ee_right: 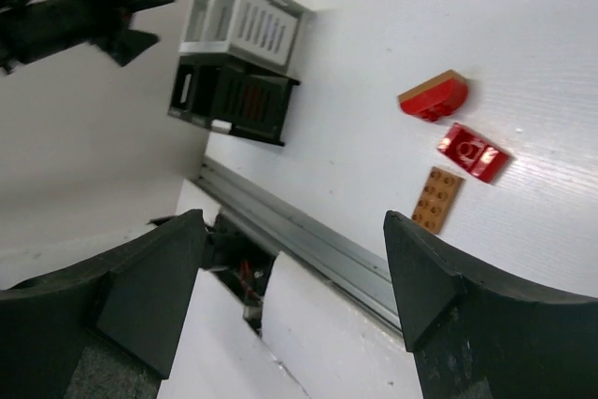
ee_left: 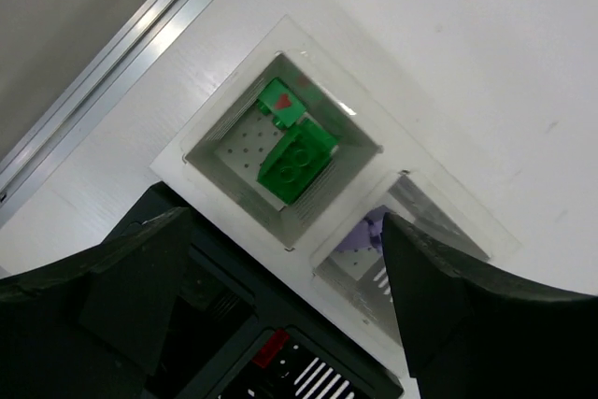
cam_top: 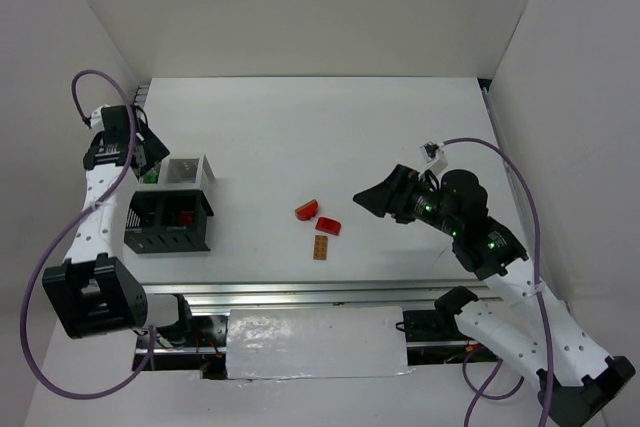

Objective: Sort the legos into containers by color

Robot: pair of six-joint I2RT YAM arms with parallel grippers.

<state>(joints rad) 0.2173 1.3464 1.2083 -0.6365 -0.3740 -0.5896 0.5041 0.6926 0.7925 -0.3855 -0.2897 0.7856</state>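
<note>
At the left gripper (ee_left: 283,220): spread wide, pinching nothing, poised directly above a white bin (ee_left: 177,163) holding two green legos (ee_left: 297,161). Just beside it, a second white bin (ee_left: 458,217) with a lavender brick (ee_left: 366,231) inside. Below these, the black bins (ee_left: 243,315), one showing a red piece (ee_left: 269,348).

At the right gripper (ee_right: 291,221): likewise spread and empty, hovering to the right of three loose bricks on the tabletop (cam_top: 300,127). Among them a rounded red one (cam_top: 306,210), a second red one (cam_top: 328,226) and an orange-brown plate (cam_top: 320,247), all close together and well apart from the containers.

Likely trouble from here:
- Closing on one red brick and knocking its neighbour askew, given the tight spacing.
- Misreading the rounded red piece because of its tan edge.
- Clipping a bin rim while lifting away and shifting the light cluster.
- Dropping into the wrong compartment, with the bins set side by side.
</note>
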